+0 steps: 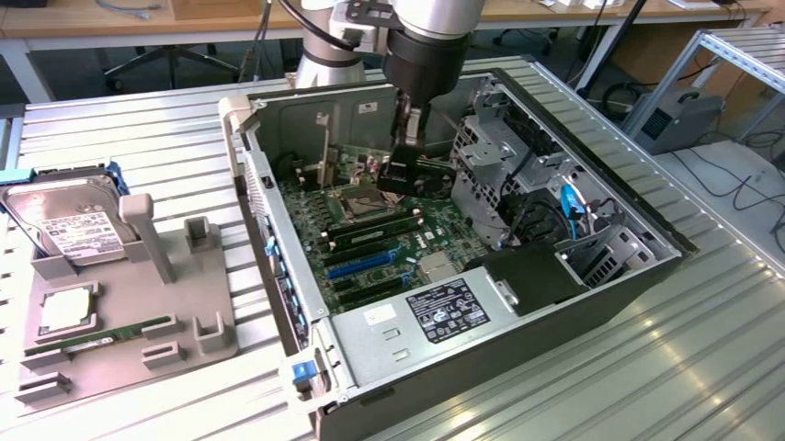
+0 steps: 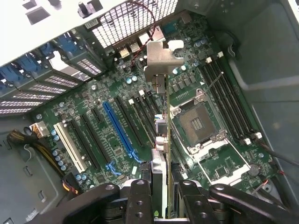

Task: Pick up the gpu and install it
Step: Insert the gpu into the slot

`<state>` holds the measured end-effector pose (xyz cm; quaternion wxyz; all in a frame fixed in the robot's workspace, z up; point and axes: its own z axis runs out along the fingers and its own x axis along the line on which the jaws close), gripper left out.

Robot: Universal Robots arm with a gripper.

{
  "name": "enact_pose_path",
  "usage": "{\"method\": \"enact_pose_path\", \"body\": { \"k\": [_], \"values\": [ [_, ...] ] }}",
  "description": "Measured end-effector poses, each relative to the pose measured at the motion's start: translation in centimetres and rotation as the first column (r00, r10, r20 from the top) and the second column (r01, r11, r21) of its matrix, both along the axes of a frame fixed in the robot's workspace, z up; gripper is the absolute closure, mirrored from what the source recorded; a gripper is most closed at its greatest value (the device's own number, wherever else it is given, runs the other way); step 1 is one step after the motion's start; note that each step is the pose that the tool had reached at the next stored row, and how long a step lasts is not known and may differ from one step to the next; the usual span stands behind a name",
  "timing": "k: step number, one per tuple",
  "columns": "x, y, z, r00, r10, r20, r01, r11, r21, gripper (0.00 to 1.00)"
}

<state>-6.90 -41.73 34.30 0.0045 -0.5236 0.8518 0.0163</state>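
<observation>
Setting: ribbed metal desk [image 1: 147, 119] in a lab; wooden benches, chairs and cables at the far side.
Case: open computer tower [image 1: 613, 285] lying on its side, motherboard [image 2: 107, 154] facing up.
Hand: hand [image 2: 161, 186] lowered inside the case, fingers [image 2: 140, 196] pinching the gpu edge-on.
Gpu: gpu [image 2: 160, 121] held upright over the motherboard, its silvery bracket [image 2: 159, 60] toward the slotted rear wall of the case.
Step in hand: card already picked up; judged to be the carry-and-align stage over the expansion slots, card not yet seated.
Next move calls for: card edge parallel to a slot, bracket lined up with a rear opening, then a straight push down.
Slots nearby: blue slot [image 2: 119, 130], white slot [image 2: 70, 144], black slots between them.
In the way: cpu socket [image 2: 196, 122] with its lever just beside the card; drive cage [image 1: 516, 156] and cables on the exterior view's right.
Elsewhere: grey parts stand [image 1: 123, 312] on the exterior view's left, holding a hard drive [image 1: 73, 225] and a green memory stick [image 1: 117, 333].
</observation>
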Motion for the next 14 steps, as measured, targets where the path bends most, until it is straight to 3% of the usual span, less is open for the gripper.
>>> {"method": "enact_pose_path", "body": {
  "k": [6,14],
  "values": [
    [0.00,0.00,-0.04,0.9991,0.043,0.0000,-0.043,0.9991,-0.0007,0.73],
    [0.00,0.00,-0.10,0.9923,0.124,-0.0001,-0.124,0.9923,-0.0014,0.73]
  ]
}}
